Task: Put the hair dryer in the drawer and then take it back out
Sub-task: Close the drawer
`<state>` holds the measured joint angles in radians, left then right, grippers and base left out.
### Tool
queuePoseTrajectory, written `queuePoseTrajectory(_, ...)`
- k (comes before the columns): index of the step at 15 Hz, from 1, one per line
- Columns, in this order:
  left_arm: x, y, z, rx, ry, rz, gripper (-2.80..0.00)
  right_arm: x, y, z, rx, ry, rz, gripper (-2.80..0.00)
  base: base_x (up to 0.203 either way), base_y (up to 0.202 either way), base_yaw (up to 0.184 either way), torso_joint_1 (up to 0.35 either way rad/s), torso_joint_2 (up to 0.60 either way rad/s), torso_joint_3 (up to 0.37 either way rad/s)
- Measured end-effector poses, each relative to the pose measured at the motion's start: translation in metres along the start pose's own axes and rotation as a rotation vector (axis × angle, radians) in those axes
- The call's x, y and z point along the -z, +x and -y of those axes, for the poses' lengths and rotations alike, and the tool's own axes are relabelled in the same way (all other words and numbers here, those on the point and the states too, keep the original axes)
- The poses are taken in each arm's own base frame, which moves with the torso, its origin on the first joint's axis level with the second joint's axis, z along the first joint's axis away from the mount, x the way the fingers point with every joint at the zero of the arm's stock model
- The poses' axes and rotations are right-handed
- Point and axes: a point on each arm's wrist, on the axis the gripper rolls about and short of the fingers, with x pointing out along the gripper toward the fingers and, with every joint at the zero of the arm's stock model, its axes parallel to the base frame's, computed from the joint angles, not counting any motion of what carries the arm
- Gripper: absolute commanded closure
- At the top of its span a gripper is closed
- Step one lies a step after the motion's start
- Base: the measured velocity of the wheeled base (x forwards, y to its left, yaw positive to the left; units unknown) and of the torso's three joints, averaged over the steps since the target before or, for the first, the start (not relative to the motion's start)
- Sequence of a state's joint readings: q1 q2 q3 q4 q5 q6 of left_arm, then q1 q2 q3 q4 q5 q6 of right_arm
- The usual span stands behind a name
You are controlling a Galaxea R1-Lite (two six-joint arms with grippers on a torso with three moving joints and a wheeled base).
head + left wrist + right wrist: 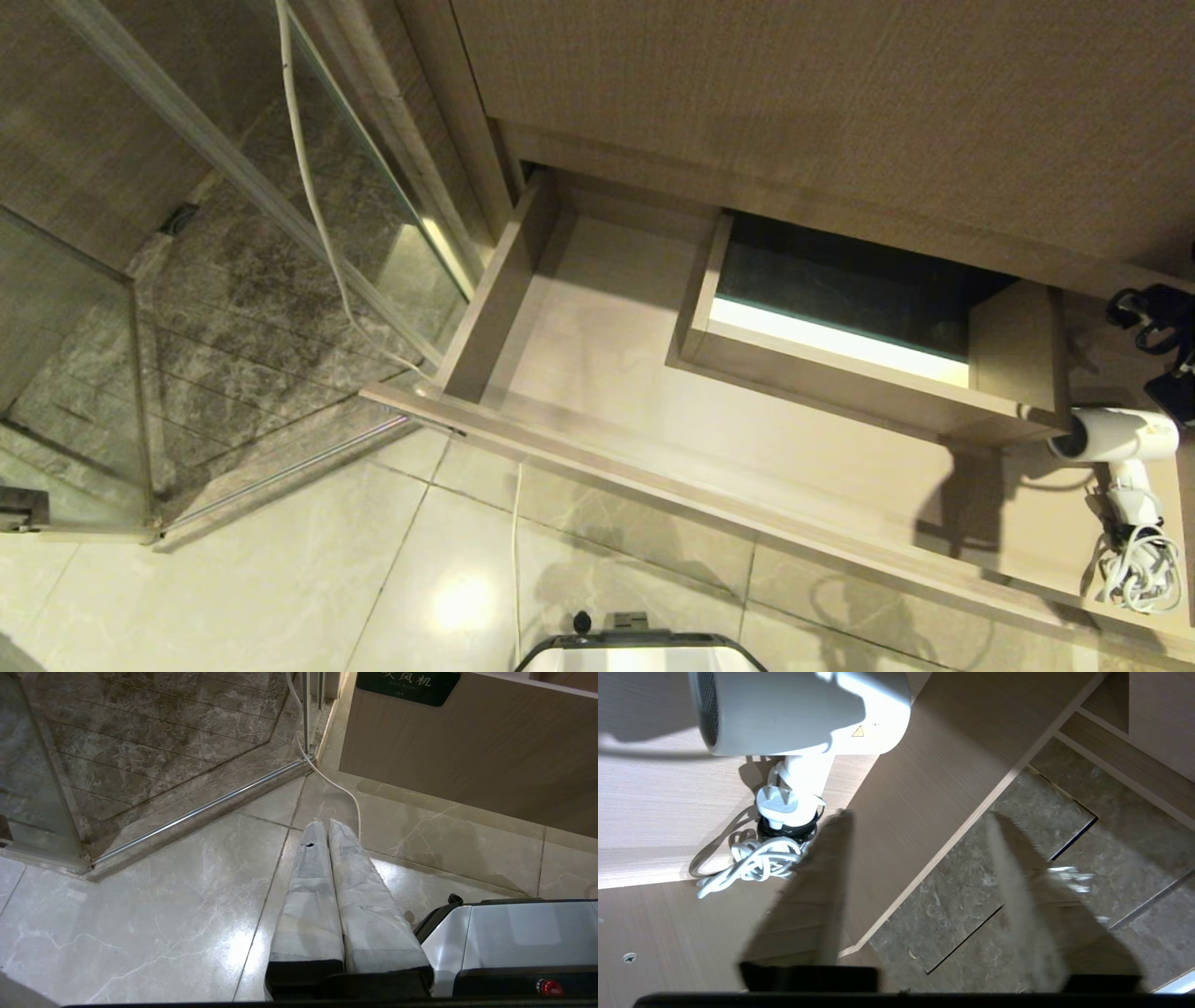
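The drawer (597,364) stands pulled out, with a boxed cutout (845,359) inside it. The white hair dryer (1116,436) lies on the drawer floor at the right end, its bundled cord (1139,565) toward the front. In the right wrist view the hair dryer (798,711) lies free, its plug and cord (756,861) just beside one finger (822,872). My right gripper (919,816) is open with nothing between its fingers. A dark part of that arm (1158,322) shows at the right edge. My left gripper (327,823) is shut, parked low over the floor tiles.
The drawer front (467,742) carries a dark green label (406,683). A glass shower door (112,355) and its metal sill (280,476) stand at the left. A white cable (313,205) runs down to the floor. My base (639,653) is at the near edge.
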<state>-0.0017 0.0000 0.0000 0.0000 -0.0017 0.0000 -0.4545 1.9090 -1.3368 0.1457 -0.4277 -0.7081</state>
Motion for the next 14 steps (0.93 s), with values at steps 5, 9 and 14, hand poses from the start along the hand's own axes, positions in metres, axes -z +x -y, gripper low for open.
queuePoseTrajectory(5,0.0,0.0,0.0,0.0,0.0,0.0,0.0,0.003,-0.018,0.007,-0.03,0.02,0.061,0.0,0.0,0.0,0.0,0.0,0.0,0.0)
queuePoseTrajectory(9,0.0,0.0,0.0,0.0,0.0,0.0,0.0,0.008,-0.051,0.014,-0.074,0.026,0.175,0.0,0.0,0.0,0.0,0.0,0.0,0.0)
queuePoseTrajectory(14,0.0,0.0,0.0,0.001,0.0,0.0,0.0,0.015,-0.113,-0.004,-0.18,0.011,0.355,0.0,0.0,0.0,0.0,0.0,0.0,0.0)
